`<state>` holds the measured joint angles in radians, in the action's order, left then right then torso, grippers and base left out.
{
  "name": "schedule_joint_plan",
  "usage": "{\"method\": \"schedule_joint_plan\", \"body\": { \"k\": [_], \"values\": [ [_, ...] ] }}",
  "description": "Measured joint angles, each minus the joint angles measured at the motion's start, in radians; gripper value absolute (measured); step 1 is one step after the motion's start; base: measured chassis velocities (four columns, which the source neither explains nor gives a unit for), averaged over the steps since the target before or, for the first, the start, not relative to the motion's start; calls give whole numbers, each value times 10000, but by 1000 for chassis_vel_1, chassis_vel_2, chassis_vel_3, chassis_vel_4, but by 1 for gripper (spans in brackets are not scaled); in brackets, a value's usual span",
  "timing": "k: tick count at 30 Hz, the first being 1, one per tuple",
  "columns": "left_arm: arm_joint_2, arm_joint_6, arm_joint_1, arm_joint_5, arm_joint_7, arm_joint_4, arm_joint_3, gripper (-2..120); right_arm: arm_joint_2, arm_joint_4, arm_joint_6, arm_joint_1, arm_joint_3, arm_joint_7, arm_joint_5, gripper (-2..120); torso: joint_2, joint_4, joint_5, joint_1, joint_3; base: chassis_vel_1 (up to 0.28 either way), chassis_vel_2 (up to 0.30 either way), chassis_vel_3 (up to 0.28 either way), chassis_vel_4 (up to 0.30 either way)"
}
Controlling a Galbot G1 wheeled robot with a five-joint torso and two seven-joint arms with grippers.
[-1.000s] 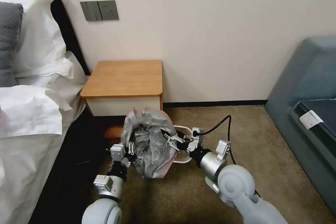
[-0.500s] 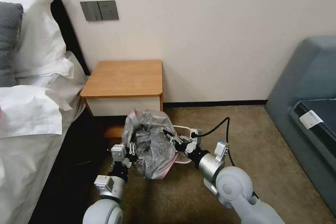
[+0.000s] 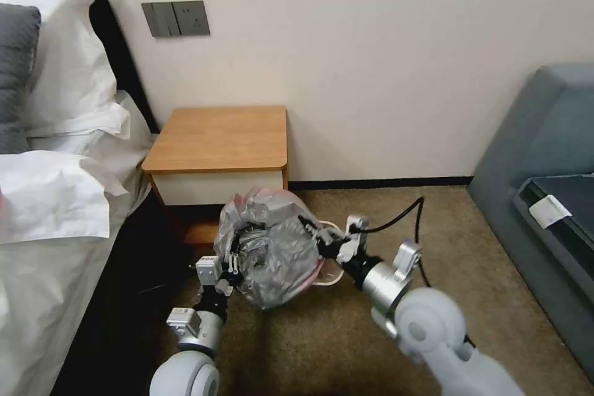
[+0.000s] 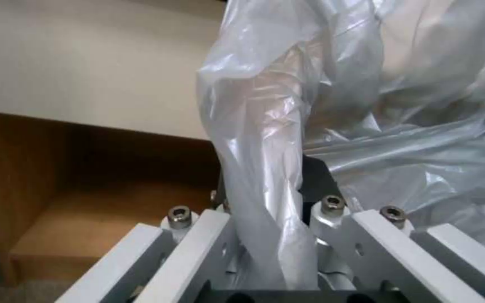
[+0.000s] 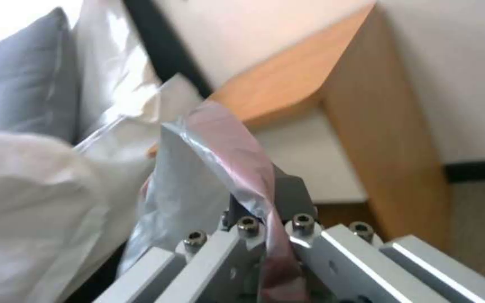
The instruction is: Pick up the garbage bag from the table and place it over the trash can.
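Right end effector [image 3: 309, 227], pinching the garbage bag [image 3: 272, 247] rim, is pulling up and outward versus a second ago, left end effector [image 3: 230, 258] is clamping the opposite edge, stretching the mouth over the trash can [image 3: 328, 277] below the worktop [image 3: 216, 136] front edge.

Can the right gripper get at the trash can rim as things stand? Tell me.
Probably not: the right gripper is shut on the garbage bag, which drapes over most of the trash can, leaving just a sliver of rim showing beneath it.
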<state>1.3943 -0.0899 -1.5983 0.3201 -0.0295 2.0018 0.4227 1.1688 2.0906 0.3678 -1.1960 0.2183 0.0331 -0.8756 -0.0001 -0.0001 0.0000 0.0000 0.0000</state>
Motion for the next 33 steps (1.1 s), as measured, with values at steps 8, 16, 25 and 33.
{"method": "schedule_joint_plan", "body": {
  "k": [8, 16, 25, 33],
  "values": [
    [-58, 46, -198, 590, 330, 183, 198, 8, -262, -660, 558, 1142, 52, -775, -436, 0, 0, 2, 1, -1, 0, 0, 0, 0, 0],
    [-49, 34, -150, 1487, 763, 273, 552, 8, -839, -599, 1723, 1229, 56, -1740, -1555, 0, 0, 0, -1, 0, 0, 0, 0, 0, 0],
    [-140, 154, 84, 2747, 1930, 386, 996, 8, -1037, -61, 2354, 848, 453, -2964, -3583, 0, 0, 0, 0, -1, -1, 0, 0, 0, 0],
    [-122, 425, 404, 3325, 1806, 253, 1134, 8, -1028, 415, 2538, 433, 766, -3441, -4699, 0, 0, 0, -1, -1, 0, 0, 0, 0, 0]
  ]
}}
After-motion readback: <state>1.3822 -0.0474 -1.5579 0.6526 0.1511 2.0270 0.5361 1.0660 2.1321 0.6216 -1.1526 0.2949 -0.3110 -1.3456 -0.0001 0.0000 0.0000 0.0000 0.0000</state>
